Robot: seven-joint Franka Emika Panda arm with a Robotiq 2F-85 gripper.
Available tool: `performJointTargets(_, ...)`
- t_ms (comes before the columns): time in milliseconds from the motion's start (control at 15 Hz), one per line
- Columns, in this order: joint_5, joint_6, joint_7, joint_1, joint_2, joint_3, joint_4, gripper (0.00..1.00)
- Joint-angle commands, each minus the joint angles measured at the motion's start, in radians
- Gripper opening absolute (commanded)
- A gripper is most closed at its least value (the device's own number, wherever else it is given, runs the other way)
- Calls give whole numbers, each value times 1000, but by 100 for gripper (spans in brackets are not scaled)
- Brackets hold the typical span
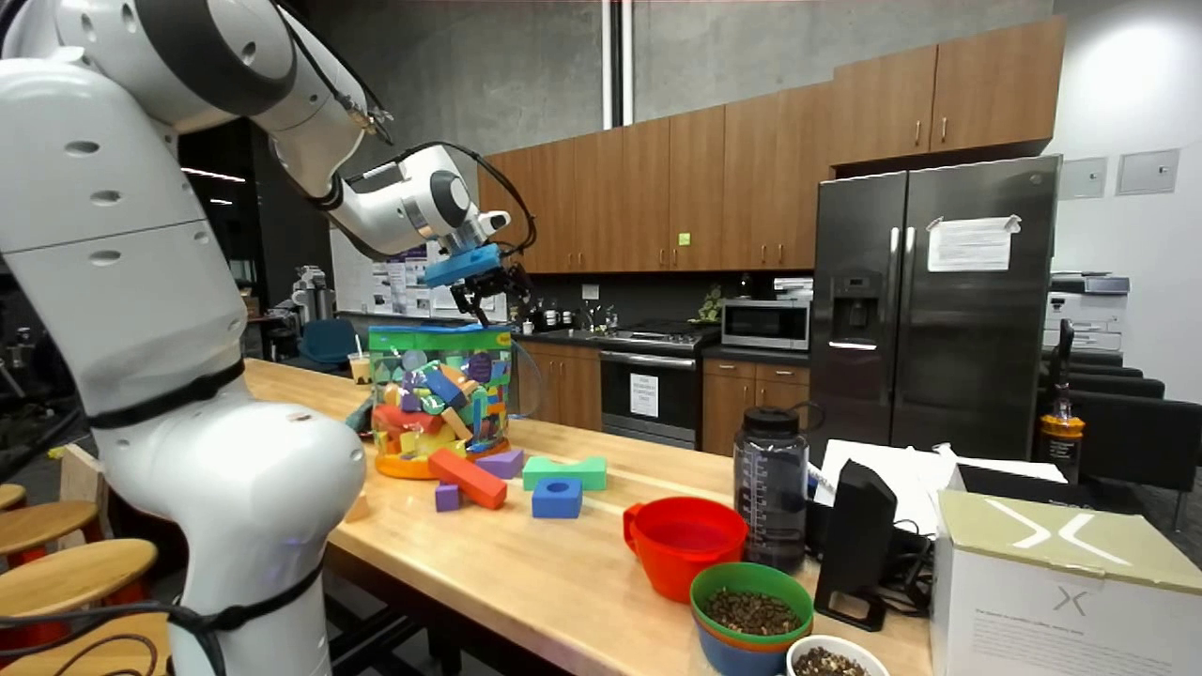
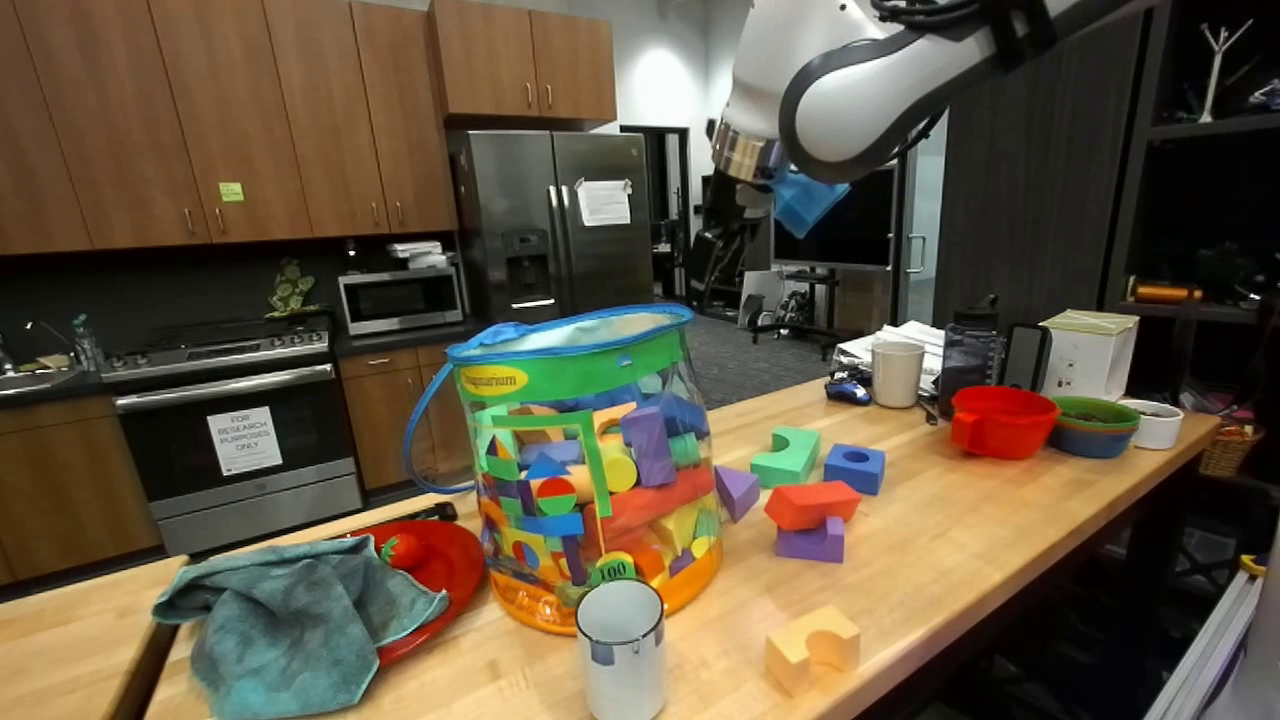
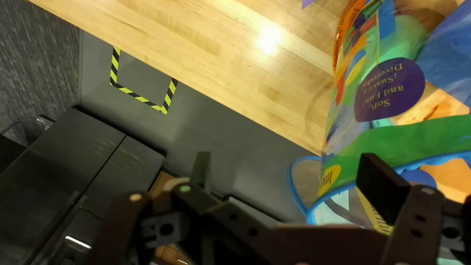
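One long wooden table (image 2: 960,530) runs across both exterior views, with a white robot arm (image 1: 131,272) extending over it. A clear bag (image 2: 590,365) stands upright on the table, its top open and blue-rimmed, full of coloured blocks (image 2: 650,447). The gripper (image 3: 285,162) hangs near the bag's rim and a little above it, its fingers (image 3: 382,187) spread wide; whether either one touches the rim, I cannot tell. Beside the bag in an exterior view, a teal towel (image 2: 300,620) lies partly over a red plate (image 2: 455,565). Well apart from the bag sits a red cup (image 1: 685,540); much nearer the bag stands a dark-rimmed white mug (image 2: 622,670). Loose on the table, a red block (image 2: 815,505) leans on a purple block (image 2: 812,542), near a green block (image 2: 787,460) and a blue block (image 2: 855,475) with a hole in its top.
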Motion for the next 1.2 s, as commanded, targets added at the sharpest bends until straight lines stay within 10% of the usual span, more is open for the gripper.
performJointTargets(0,-3,-3,1,11,1,-9,3,100)
performJointTargets(1133,174,-63,-236,85,218,-41,407,100)
